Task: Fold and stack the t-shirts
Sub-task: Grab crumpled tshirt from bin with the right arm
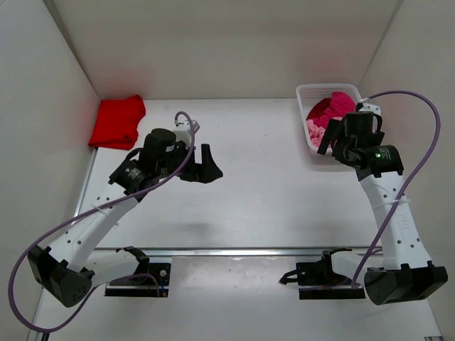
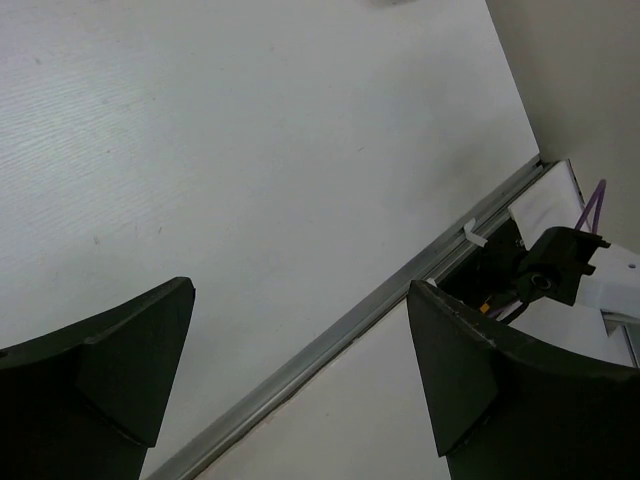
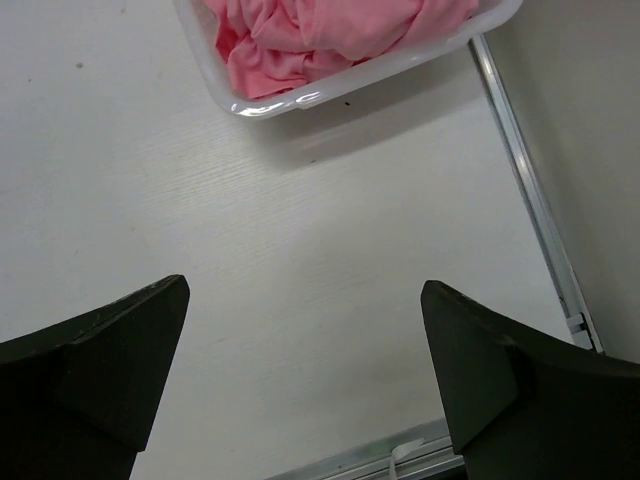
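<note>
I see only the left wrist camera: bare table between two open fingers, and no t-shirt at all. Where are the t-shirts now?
Observer: A red t-shirt, which looks folded, lies at the far left corner of the table, beyond the left gripper.
Operator: And the other ones?
Observer: They are in the white basket at the far right. A magenta t-shirt is on its far side and a light pink t-shirt on its near side.
Operator: Does the right arm hold any of them?
Observer: No. The right gripper is open and empty, over bare table just in front of the basket.
</note>
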### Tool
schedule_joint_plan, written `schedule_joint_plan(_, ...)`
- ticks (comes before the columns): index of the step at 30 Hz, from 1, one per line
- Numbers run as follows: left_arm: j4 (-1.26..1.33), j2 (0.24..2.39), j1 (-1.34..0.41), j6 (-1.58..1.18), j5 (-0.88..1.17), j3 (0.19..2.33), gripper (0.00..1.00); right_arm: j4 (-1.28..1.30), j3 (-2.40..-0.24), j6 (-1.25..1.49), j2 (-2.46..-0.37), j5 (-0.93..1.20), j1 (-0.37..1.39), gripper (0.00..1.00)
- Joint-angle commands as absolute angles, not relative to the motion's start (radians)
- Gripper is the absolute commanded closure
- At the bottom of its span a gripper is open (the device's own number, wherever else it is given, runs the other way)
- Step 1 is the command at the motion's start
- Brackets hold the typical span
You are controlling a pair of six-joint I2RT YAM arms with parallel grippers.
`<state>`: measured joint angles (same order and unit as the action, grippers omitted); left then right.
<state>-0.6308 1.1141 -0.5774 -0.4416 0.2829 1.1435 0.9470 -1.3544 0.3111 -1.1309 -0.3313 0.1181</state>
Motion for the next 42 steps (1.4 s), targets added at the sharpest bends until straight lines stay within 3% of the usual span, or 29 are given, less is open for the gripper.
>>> schedule_joint_plan(1,-0.601,1.069,-0.589,-0.429,0.305,1.144,0.02,0.914,-1.388,0.313,-1.103,-0.340,0.084,0.02)
schedule_joint_plan(2,-0.604,1.075,-0.597,-0.425,0.307,1.144,0.01,0.907,-1.387,0.316,-1.106,-0.328,0.074,0.08)
schedule_joint_plan(4,-0.604,1.069,-0.615,-0.416,0.313,1.146,0.01,0.905,-1.394,0.316,-1.126,-0.287,0.037,0.36)
schedule_joint_plan(6,-0.583,1.059,-0.637,-0.443,0.339,1.123,0.02,0.897,-1.414,0.321,-1.161,-0.241,0.005,0.83)
schedule_joint_plan(8,-0.574,1.065,-0.656,-0.466,0.341,1.105,0.01,0.905,-1.439,0.330,-1.204,-0.221,-0.036,1.00)
schedule_joint_plan(11,-0.572,1.054,-0.693,-0.491,0.340,1.088,0.01,0.893,-1.469,0.311,-1.235,-0.206,-0.070,0.95)
schedule_joint_plan(13,-0.558,1.040,-0.721,-0.500,0.334,1.081,0.50,0.890,-1.491,0.305,-1.262,-0.183,-0.103,0.62)
schedule_joint_plan(14,-0.561,1.034,-0.721,-0.500,0.336,1.077,0.86,0.878,-1.502,0.310,-1.262,-0.167,-0.113,0.54)
schedule_joint_plan(15,-0.564,1.026,-0.736,-0.497,0.336,1.069,1.00,0.873,-1.500,0.307,-1.273,-0.109,-0.150,0.46)
schedule_joint_plan(17,-0.572,0.999,-0.755,-0.502,0.327,1.051,0.99,0.850,-1.493,0.330,-1.293,-0.031,-0.201,0.40)
schedule_joint_plan(19,-0.566,0.965,-0.775,-0.505,0.331,1.004,0.84,0.838,-1.483,0.340,-1.333,-0.008,-0.216,0.38)
schedule_joint_plan(20,-0.566,0.963,-0.779,-0.508,0.339,0.977,0.66,0.824,-1.485,0.325,-1.354,-0.032,-0.204,0.37)
schedule_joint_plan(21,-0.566,0.957,-0.778,-0.512,0.339,0.970,0.57,0.819,-1.491,0.318,-1.368,-0.047,-0.192,0.36)
schedule_joint_plan(24,-0.563,0.963,-0.778,-0.505,0.345,0.966,0.44,0.802,-1.509,0.278,-1.451,-0.117,-0.160,0.37)
schedule_joint_plan(31,-0.607,1.037,-0.755,-0.486,0.314,1.032,0.44,0.681,-1.534,0.291,-1.597,-0.100,-0.213,0.37)
schedule_joint_plan(40,-0.598,1.081,-0.713,-0.479,0.304,1.045,0.46,0.701,-1.768,0.305,-1.867,-0.084,-0.213,0.40)
schedule_joint_plan(41,-0.604,1.084,-0.709,-0.479,0.301,1.045,0.46,0.710,-1.794,0.307,-1.884,-0.083,-0.212,0.45)
schedule_joint_plan(42,-0.601,1.092,-0.703,-0.476,0.308,1.046,0.46,0.718,-1.821,0.314,-1.910,-0.062,-0.215,0.60)
